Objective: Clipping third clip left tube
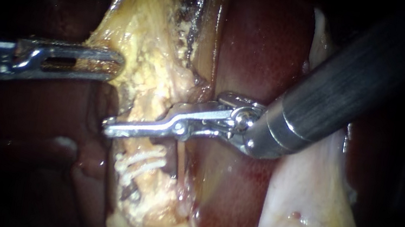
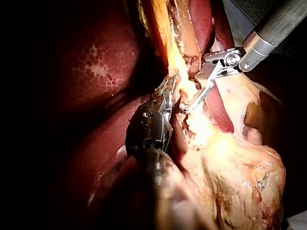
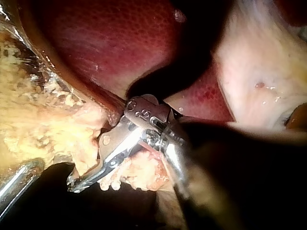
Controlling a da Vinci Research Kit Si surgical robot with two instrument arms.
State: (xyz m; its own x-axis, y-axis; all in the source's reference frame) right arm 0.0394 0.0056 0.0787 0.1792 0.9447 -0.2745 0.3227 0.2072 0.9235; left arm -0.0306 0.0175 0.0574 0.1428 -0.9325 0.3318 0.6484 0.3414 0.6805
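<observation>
The left tube (image 1: 152, 102) is a yellow, fat-covered strand running down the middle of the endoscope view. Two white clips (image 1: 142, 164) sit on it lower down. My right instrument (image 1: 109, 128) comes in from the upper right and lies across the tube just above those clips. Its jaws are closed around the tube, and the far jaw is hidden behind the tissue. The same jaws (image 3: 74, 184) show yellow tissue on both sides. My left instrument (image 1: 112, 62) comes in from the left with its jaws shut on the edge of the yellow tissue (image 1: 129, 57), higher up the strand.
Dark red liver (image 1: 257, 46) lies behind and to the right of the tube. Pale whitish tissue (image 1: 297, 201) spreads at the lower right under the right shaft. A thin second strand (image 1: 181, 159) runs just right of the clips.
</observation>
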